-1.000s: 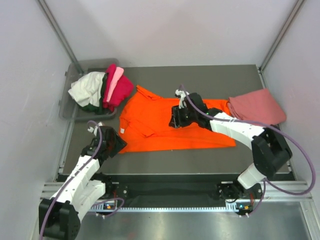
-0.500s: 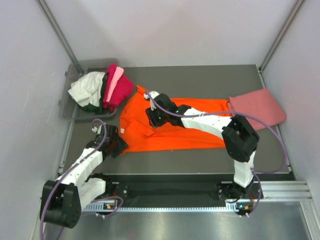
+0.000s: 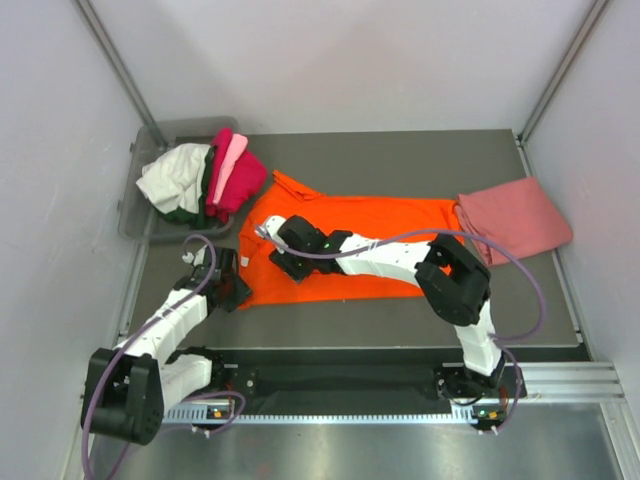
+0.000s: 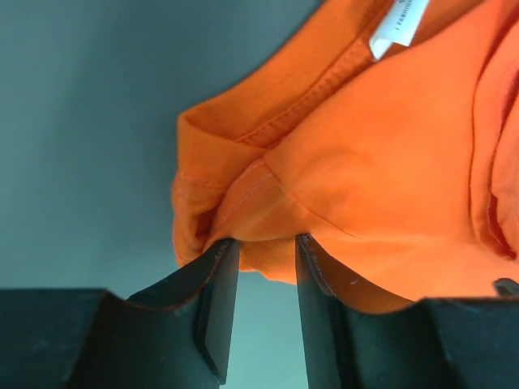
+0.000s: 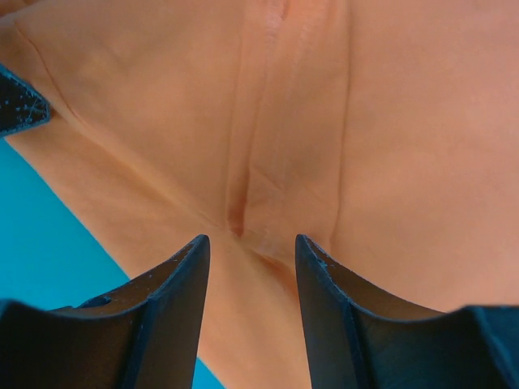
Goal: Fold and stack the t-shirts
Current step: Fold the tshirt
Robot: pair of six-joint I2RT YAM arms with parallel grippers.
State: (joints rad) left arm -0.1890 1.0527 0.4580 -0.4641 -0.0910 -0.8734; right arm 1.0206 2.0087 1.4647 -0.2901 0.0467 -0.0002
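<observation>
Right jaws have travelled leftward across the orange t-shirt (image 3: 390,215) since a second ago, and now stand apart just above its cloth, a small ridge between their tips. Left jaws have narrowed at the shirt's bunched corner (whether they really pinch it, I cannot tell). This shirt lies spread in the worktop (image 3: 400,150) middle; a salmon-pink t-shirt (image 3: 515,215) sits folded at the right edge.

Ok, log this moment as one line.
left gripper: part shut, straddling bunched corner of orange t-shirt | right gripper: open, over that shirt
</observation>
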